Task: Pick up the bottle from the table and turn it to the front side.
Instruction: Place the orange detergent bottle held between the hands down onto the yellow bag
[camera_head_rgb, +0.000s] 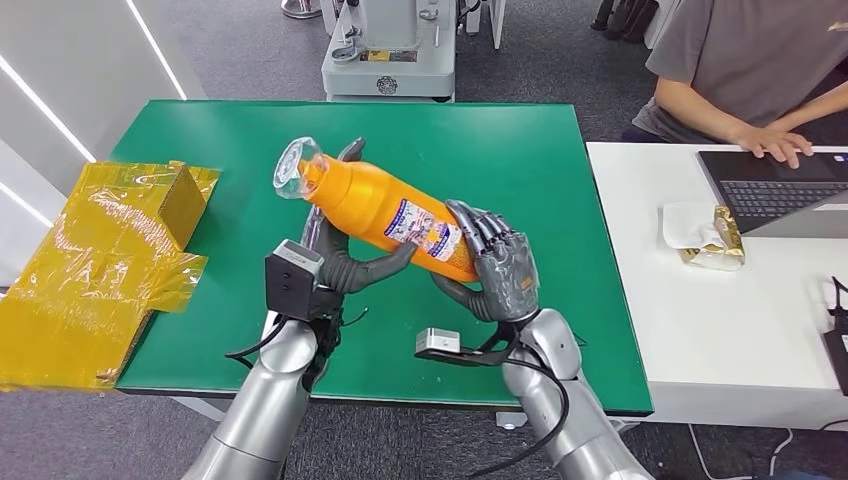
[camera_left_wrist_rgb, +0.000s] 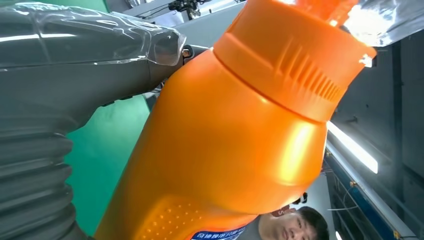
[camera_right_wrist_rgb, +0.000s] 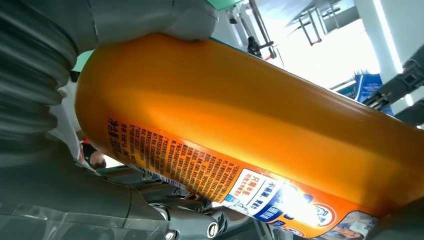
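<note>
Both the left hand (camera_head_rgb: 345, 262) and right hand (camera_head_rgb: 500, 265) are gripping the glossy orange plastic bottle (camera_head_rgb: 395, 215), lying tilted above the green table (camera_head_rgb: 520, 150).

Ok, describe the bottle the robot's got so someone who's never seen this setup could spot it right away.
Find the green table in the middle of the room. Above it, the left hand and right hand hold an orange bottle tilted, cap end pointing away to the left. It is the sole orange thing, with a printed label and clear plastic over its cap; the crinkled sheet nearby is yellow.
</note>
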